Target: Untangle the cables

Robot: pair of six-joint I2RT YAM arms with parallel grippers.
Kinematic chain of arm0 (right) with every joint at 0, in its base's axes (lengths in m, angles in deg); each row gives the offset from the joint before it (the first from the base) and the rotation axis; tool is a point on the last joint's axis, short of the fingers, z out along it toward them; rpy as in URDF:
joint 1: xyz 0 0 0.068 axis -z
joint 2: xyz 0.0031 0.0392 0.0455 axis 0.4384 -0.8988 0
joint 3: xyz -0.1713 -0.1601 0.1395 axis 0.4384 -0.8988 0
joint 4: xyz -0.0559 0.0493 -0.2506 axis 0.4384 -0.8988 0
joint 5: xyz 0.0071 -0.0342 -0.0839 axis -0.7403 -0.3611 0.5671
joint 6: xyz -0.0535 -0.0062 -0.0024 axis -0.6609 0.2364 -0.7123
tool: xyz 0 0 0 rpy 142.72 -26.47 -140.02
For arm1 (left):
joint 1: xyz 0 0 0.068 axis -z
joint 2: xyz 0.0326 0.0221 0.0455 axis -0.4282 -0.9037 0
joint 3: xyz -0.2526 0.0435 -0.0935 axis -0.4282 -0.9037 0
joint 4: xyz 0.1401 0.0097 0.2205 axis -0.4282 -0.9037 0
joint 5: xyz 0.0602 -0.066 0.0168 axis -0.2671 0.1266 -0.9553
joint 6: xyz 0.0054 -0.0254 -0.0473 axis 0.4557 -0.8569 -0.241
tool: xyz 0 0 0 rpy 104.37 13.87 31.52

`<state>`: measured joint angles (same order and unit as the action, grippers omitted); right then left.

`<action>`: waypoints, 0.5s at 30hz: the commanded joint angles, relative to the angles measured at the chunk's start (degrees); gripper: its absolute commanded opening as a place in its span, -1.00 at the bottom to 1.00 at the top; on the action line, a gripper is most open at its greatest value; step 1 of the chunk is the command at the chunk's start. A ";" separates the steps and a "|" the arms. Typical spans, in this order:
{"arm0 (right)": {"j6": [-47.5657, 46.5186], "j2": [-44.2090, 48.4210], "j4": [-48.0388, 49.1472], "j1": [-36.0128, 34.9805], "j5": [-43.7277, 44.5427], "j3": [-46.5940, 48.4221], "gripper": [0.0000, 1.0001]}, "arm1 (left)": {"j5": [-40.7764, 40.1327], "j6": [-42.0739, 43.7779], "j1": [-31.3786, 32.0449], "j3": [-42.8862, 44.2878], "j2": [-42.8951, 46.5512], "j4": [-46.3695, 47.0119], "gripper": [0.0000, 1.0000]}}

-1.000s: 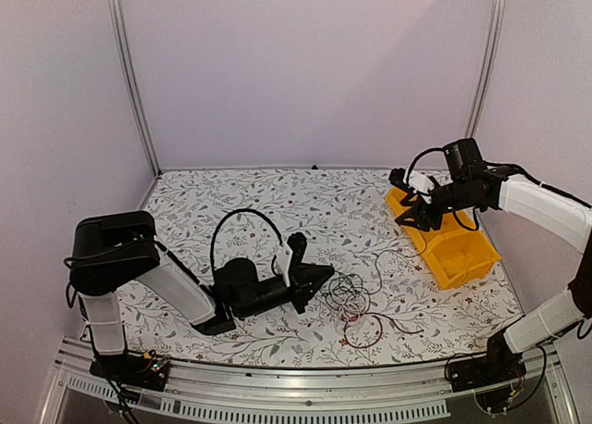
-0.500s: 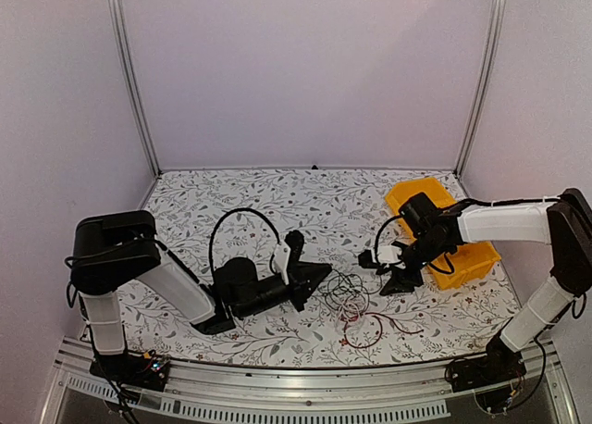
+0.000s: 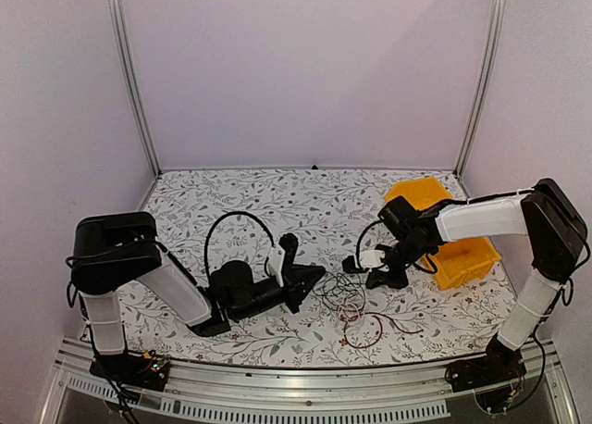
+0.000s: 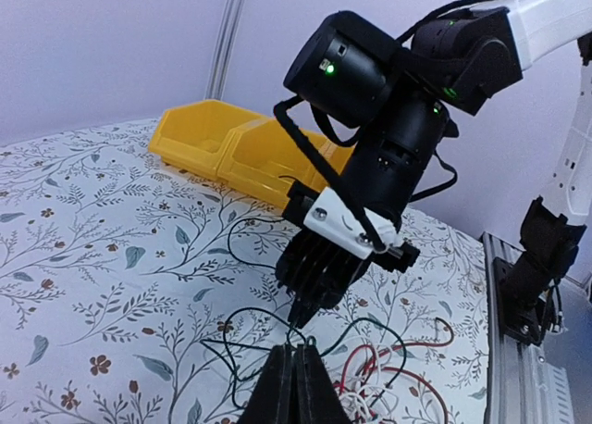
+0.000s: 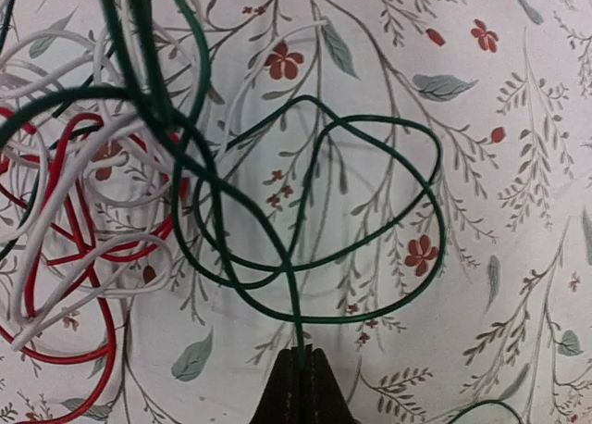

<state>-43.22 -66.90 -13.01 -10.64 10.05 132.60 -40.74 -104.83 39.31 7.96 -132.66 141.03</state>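
Your right gripper swung over from the yellow bin to the cables and it's now clamped on a green cable. The left gripper has its fingers pressed together, so you're set to start pulling.

readable text: none | labels: none | brands: none | numbers: none

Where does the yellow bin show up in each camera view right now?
Top external: yellow bin, right side, mid-height.
Left wrist: upper left of centre, behind the right end effector, which pinches a green cable.
Right wrist: not in view.
Shared landmark: the cable tangle, in all three.
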 commanded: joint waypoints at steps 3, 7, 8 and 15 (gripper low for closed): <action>0.54 8.03 -10.35 -0.10 4.27 11.94 -1.00 | -1.86 -0.31 -0.80 -1.82 2.82 1.75 -0.96; 1.23 11.43 -18.31 -0.14 2.34 23.12 -1.00 | -2.46 0.68 -0.80 -1.96 4.87 0.36 -0.95; 1.26 11.85 -19.74 -0.18 1.95 25.47 -1.00 | -2.66 0.94 -0.78 -1.97 5.43 0.15 -0.95; 3.41 12.31 -24.81 -0.68 -1.41 39.70 -1.00 | -2.69 2.57 -0.69 -2.74 10.10 -1.73 -0.35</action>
<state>-41.84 -54.55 -31.70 -10.77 11.29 167.24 -43.40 -103.95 39.22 6.32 -125.89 140.13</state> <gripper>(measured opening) 0.020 0.188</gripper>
